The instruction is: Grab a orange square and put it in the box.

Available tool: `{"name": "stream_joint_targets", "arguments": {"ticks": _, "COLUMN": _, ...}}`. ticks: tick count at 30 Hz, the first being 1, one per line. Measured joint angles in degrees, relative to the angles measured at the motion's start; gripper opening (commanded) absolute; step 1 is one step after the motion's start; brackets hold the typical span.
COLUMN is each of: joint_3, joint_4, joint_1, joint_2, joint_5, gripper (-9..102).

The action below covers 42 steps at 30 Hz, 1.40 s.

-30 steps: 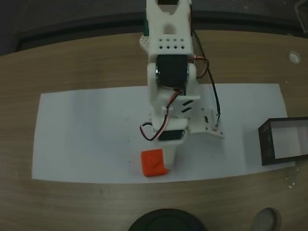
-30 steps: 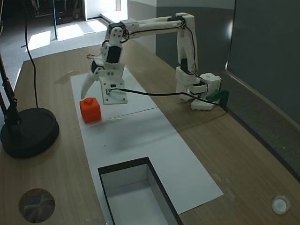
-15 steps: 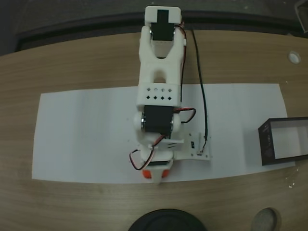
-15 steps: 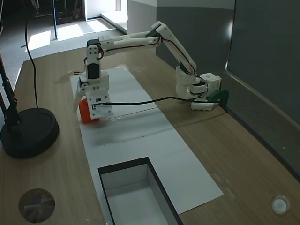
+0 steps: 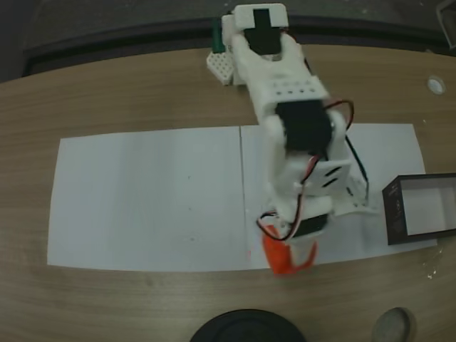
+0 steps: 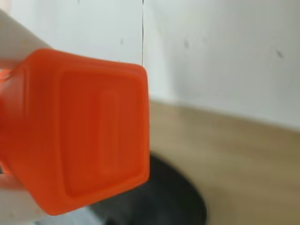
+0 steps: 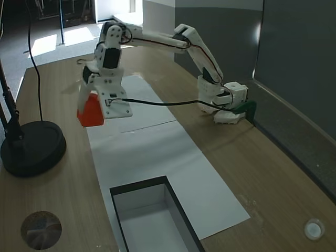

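Note:
The orange square (image 5: 279, 259) hangs in the air, with my gripper (image 5: 291, 258) shut on it above the front edge of the white paper. In another fixed view the orange square (image 7: 91, 112) sits in the gripper (image 7: 89, 111) well above the table, left of the paper. The wrist view shows the orange square (image 6: 89, 131) close up, with a white finger (image 6: 11, 35) against its left side. The box (image 5: 394, 214) stands at the right edge, apart from the gripper. Nearer the camera, the box (image 7: 139, 184) lies on the paper's end.
A white paper sheet (image 5: 142, 199) covers the middle of the wooden table. A black round stand base (image 7: 31, 149) sits just beyond the paper's edge, close under the gripper. The arm's base (image 7: 226, 102) is clamped at the far side. A small grey disc (image 5: 394, 325) lies at the front.
The gripper has shut on the orange square, lifted it off the paper and carried it to the right in the top-down fixed view, toward the box.

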Motion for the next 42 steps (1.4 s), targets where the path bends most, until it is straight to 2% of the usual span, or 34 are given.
{"name": "stream_joint_targets", "arguments": {"ticks": 6, "joint_3": -19.34, "joint_4": -1.76, "joint_1": -21.97, "joint_2": 8.61, "joint_5": 0.00, "gripper": 7}}
{"name": "stream_joint_targets", "arguments": {"ticks": 10, "joint_3": -21.01, "joint_4": -3.78, "joint_1": -28.83, "joint_2": 7.21, "joint_5": 0.00, "gripper": 7}}
{"name": "stream_joint_targets", "arguments": {"ticks": 17, "joint_3": -21.18, "joint_4": -4.39, "joint_1": -30.76, "joint_2": -4.22, "joint_5": 1.85, "gripper": 7}}
{"name": "stream_joint_targets", "arguments": {"ticks": 28, "joint_3": -21.27, "joint_4": -7.47, "joint_1": -36.83, "joint_2": -11.25, "joint_5": 5.10, "gripper": 7}}
{"name": "stream_joint_targets", "arguments": {"ticks": 42, "joint_3": -21.27, "joint_4": -8.96, "joint_1": -36.65, "joint_2": -18.46, "joint_5": 5.10, "gripper": 7}}
